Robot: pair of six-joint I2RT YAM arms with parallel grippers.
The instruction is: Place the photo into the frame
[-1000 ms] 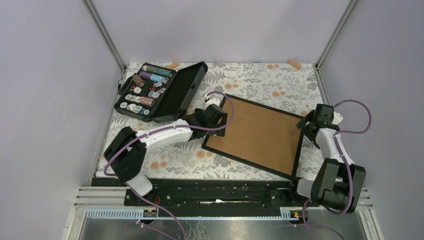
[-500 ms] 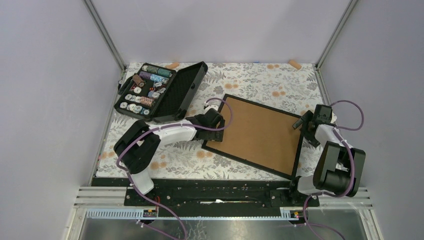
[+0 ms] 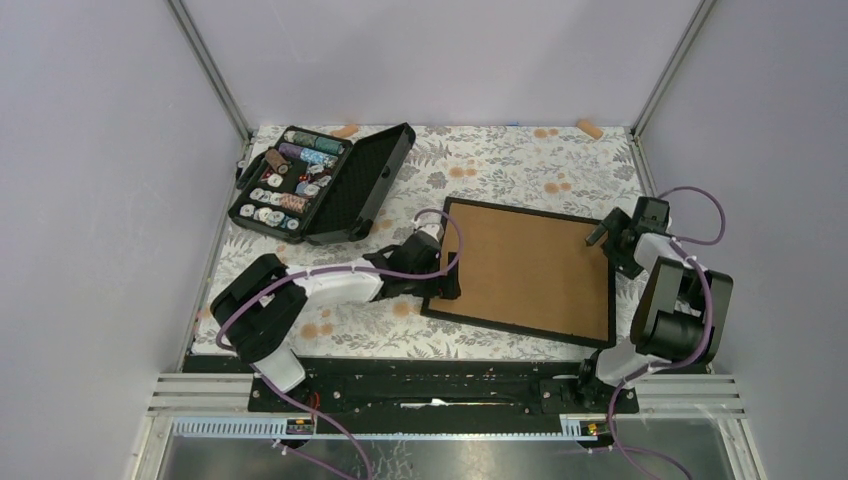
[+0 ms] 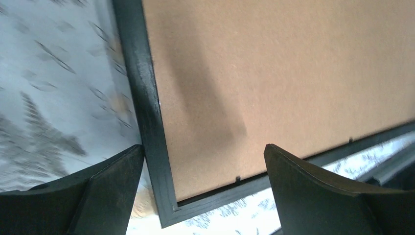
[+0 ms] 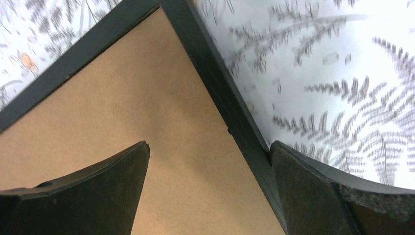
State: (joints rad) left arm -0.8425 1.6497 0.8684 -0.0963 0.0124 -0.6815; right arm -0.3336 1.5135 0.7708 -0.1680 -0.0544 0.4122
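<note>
— What's the frame (image 3: 520,268) made of?
— Thin black rails with a wood grain around a matte brown fibreboard back. It lies flat on the fern-print cloth (image 3: 500,160), between the arms.
— And its front?
— Turned down, so it's hidden.
— The claws?
— Both are spread wide and grip nothing. The left gripper (image 4: 203,156) straddles the near-left rail, the right gripper (image 5: 208,152) the far-right one. Contact — can't tell.

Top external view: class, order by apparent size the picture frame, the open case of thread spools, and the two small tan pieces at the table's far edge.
1. Picture frame
2. Case of thread spools
3. Left tan piece and right tan piece: they look alike, so tied.
</note>
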